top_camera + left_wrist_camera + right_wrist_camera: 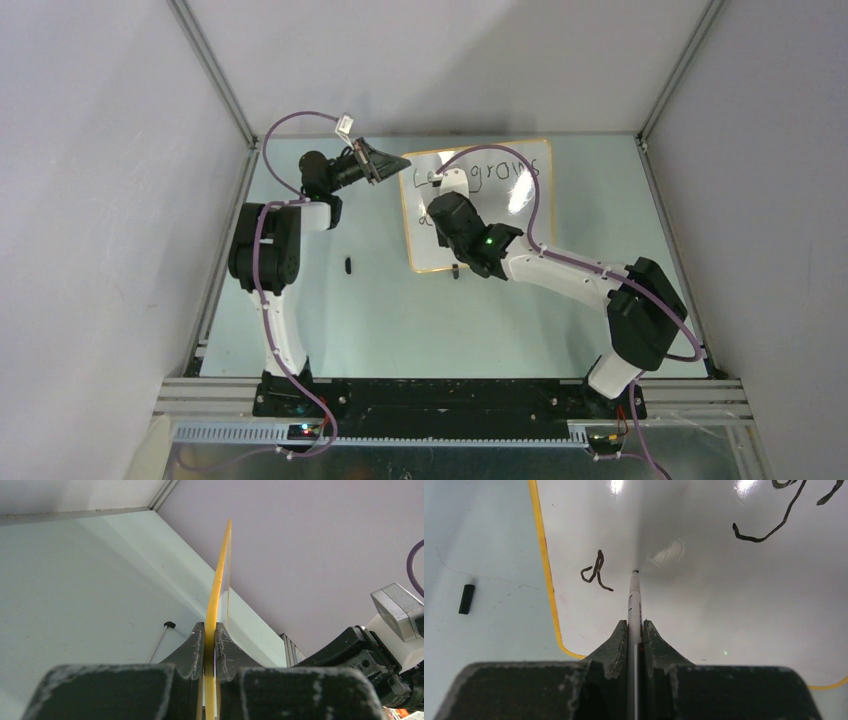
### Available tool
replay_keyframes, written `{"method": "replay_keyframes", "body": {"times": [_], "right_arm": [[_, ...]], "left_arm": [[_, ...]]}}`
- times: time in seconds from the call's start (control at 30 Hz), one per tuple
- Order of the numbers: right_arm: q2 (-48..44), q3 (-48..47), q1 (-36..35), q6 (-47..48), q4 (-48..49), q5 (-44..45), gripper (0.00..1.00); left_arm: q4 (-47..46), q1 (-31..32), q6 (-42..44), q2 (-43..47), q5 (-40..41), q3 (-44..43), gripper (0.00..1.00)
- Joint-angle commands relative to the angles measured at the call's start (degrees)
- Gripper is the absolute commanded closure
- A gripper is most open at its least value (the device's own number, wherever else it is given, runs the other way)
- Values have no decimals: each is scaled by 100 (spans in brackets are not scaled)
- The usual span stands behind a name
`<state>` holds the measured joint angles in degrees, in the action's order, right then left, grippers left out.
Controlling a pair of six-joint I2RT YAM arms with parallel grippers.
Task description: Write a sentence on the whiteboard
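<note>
The whiteboard (515, 210) is held up at a tilt, with a thin yellow rim. My left gripper (210, 630) is shut on that rim (217, 580) at the board's far left corner (385, 165), seen edge-on in the left wrist view. My right gripper (635, 627) is shut on a white marker (634, 597). The marker's black tip (634, 571) rests on the board just right of a written "d" (595, 572). The sentence (500, 172) shows "grows" on its upper line. The right arm hides the rest of the writing.
A small black marker cap (348, 265) lies on the pale green table left of the board, also seen as the cap (467, 599) in the right wrist view. Grey enclosure walls (100, 200) with aluminium posts stand on three sides.
</note>
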<state>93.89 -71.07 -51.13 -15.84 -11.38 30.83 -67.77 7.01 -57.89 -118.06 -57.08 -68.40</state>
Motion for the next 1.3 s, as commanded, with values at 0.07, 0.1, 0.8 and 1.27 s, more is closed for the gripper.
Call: {"method": "replay_keyframes", "body": {"times": [0.07,0.1,0.8,1.27], "right_arm": [[57,-252,11,23,107,94,100],[54,-255,6,34,117,86,100],[91,-261,-72,332,265,-216,100],[121,-394,-114,170,-169,-333,100]], "left_arm": [[-68,110,146,275,-92,37,100],[-65,109,146,275,-88,37,100],[-62,108,146,273,-84,38,100],[-66,110,146,267,-94,29,100]]}}
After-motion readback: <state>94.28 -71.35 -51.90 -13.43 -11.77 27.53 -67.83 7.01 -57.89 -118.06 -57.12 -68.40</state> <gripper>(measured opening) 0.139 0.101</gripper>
